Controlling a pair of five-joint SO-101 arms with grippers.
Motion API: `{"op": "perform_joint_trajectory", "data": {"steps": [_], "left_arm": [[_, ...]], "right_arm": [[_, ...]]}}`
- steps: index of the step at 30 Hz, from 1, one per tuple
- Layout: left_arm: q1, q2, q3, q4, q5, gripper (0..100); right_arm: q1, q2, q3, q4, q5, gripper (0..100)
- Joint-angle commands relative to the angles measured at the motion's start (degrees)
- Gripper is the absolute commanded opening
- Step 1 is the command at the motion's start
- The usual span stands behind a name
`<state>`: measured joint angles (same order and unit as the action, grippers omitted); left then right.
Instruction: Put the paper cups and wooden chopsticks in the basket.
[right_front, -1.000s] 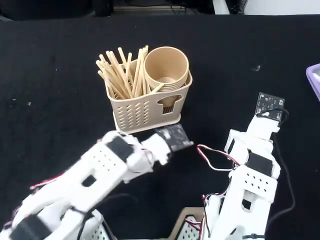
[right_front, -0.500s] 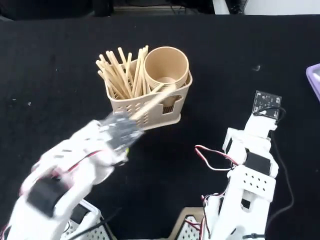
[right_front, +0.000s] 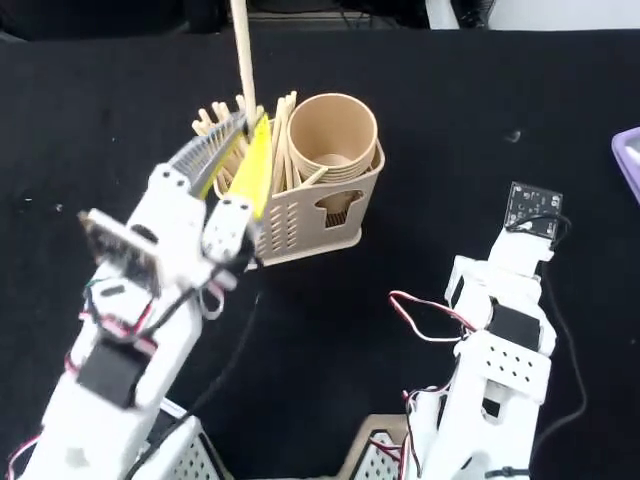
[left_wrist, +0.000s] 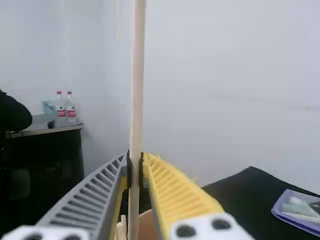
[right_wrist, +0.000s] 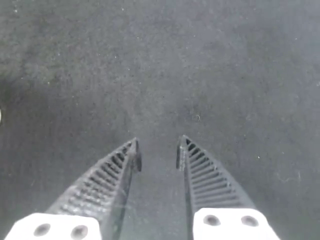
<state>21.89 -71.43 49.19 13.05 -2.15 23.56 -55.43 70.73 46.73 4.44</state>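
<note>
Left gripper (left_wrist: 135, 159) now up by basket (right_front: 300, 215), chopstick (right_front: 241, 50) upright within (pinched)

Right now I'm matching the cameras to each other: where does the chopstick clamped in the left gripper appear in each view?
High view: chopstick stands upright in the left gripper at the basket, reaching the top edge.
Left wrist view: it runs through the picture's middle, out of the left gripper's tips.
Right wrist view: faces black table under the right gripper.
Shared landmark: the gripper's yellow finger.
</note>
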Motion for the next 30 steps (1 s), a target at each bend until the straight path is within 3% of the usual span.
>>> {"op": "perform_joint_trajectory", "data": {"steps": [1, 5, 12, 19, 25, 30], "left_arm": [[-3.82, 10.99, -1.71, -8.62, 0.97, 3], [-4.35, 18.64, -3.74, -9.05, 0.97, 3], [-5.23, 20.92, 0.48, -9.23, 1.41, 3], [-15.43, 20.92, 1.89, -8.97, 25.49, 3], [-15.87, 20.92, 1.63, -8.26, 22.15, 11], [-15.87, 20.84, -5.58, 2.81, 22.15, 11]], "right_arm": [[-0.79, -0.31, -0.22, -1.32, -0.35, 12.9], [-0.79, -0.31, -0.22, -1.32, -0.35, 12.9], [-0.79, -0.31, -0.22, -1.32, -0.35, 12.9], [-0.79, -0.22, -0.04, -1.32, -0.35, 12.9], [-3.78, -0.31, 0.48, -1.32, 0.09, 13.0], [-4.13, -0.22, 0.48, -1.32, 0.18, 13.0]]}}
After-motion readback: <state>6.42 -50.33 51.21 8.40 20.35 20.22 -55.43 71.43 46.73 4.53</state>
